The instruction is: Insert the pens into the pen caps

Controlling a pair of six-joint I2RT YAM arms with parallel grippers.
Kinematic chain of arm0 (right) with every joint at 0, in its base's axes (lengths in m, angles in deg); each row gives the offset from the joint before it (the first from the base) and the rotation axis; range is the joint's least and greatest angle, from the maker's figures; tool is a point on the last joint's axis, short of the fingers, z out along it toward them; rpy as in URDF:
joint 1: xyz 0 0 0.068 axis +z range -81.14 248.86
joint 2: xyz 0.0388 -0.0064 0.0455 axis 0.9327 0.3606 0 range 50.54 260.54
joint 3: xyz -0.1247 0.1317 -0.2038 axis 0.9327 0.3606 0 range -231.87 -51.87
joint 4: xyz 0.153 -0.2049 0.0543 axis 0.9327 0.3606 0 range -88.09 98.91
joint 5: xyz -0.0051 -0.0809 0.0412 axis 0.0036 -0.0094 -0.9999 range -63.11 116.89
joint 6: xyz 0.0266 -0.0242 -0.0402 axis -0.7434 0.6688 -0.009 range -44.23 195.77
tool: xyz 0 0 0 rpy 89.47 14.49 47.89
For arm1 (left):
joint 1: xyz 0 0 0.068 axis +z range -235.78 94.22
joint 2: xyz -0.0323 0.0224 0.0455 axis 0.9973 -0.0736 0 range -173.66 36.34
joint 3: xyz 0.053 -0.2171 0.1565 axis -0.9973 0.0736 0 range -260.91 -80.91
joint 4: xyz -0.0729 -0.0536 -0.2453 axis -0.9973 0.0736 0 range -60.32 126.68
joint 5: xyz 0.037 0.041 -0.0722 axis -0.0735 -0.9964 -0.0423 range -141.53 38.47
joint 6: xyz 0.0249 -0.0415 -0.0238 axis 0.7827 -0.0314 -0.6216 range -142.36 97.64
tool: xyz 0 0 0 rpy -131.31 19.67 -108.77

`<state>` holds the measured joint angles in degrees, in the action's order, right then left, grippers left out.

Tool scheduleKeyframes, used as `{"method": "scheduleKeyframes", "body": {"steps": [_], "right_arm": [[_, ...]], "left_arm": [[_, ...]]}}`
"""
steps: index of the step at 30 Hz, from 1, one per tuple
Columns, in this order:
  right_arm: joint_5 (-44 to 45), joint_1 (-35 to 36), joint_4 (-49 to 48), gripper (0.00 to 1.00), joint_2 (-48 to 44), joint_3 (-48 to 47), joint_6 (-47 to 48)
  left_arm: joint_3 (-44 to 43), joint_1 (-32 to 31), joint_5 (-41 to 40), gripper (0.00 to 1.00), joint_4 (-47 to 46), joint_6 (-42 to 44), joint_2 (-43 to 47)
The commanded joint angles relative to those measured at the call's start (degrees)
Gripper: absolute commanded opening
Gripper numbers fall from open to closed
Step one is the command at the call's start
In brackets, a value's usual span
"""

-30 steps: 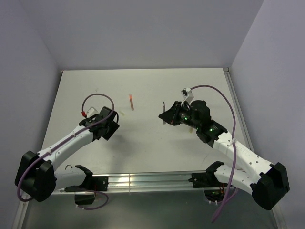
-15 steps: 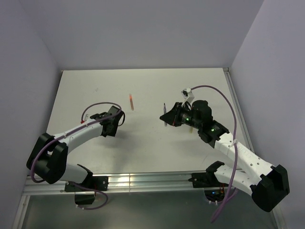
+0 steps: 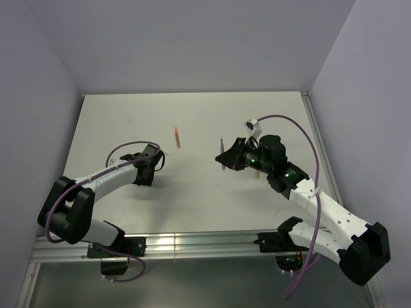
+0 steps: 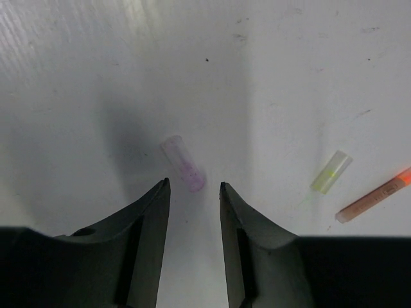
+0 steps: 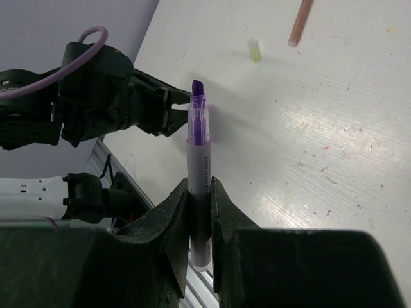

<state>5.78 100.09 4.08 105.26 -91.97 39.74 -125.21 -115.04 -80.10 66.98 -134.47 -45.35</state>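
Worktop (image 3: 212, 199) comes first: white and scuffed, it carries the loose pieces around its middle. Over its middle reaches the right arm (image 3: 308, 192), its right claw (image 5: 200, 187) closed on the purple pen (image 5: 198, 151). The grip sits low on the barrel, so the bare tip points away, free of the fingers. By my reading, that leaves the writing end exposed to take a cap.

From the other side curls the left arm (image 3: 103, 183). Its left claw (image 4: 194, 185) is narrowly parted with nothing gripped, its tips either side of the near end of the lilac cap (image 4: 183, 164), which lies flat on the worktop. This looks like the line-up for a pinch, so that cap and pen can meet between the arms. To the right lies the orange pen (image 4: 376, 200), with the yellow-green cap (image 4: 332, 172) near its end; neither is touched.

The overhead view gives the layout, with the arms facing each other well apart, but the caps are too small to make out there. Only the left wrist view shows how the tips frame the lilac cap. Only the right wrist view shows the grip on the pen, with the left claw beyond its tip.
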Motion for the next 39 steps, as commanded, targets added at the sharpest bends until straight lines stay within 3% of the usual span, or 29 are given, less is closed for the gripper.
{"method": "scheduleKeyframes", "body": {"steps": [1, 15, 39], "right_arm": [[-0.9, -0.4, -1.4, 0.0, -0.3, 0.2, 1.1], [-1.0, -0.7, -1.5, 0.0, -0.6, 0.7, 1.3], [-3.3, -2.4, -2.0, 0.0, -1.5, 1.6, 1.0]], "left_arm": [[1.2, 0.7, -0.7, 0.42, 0.4, -2.8, 0.2], [0.2, 4.6, 2.1, 0.41, -2.9, 2.9, -4.2], [-12.6, 5.5, 7.1, 0.34, 5.7, 22.6, -21.3]]}}
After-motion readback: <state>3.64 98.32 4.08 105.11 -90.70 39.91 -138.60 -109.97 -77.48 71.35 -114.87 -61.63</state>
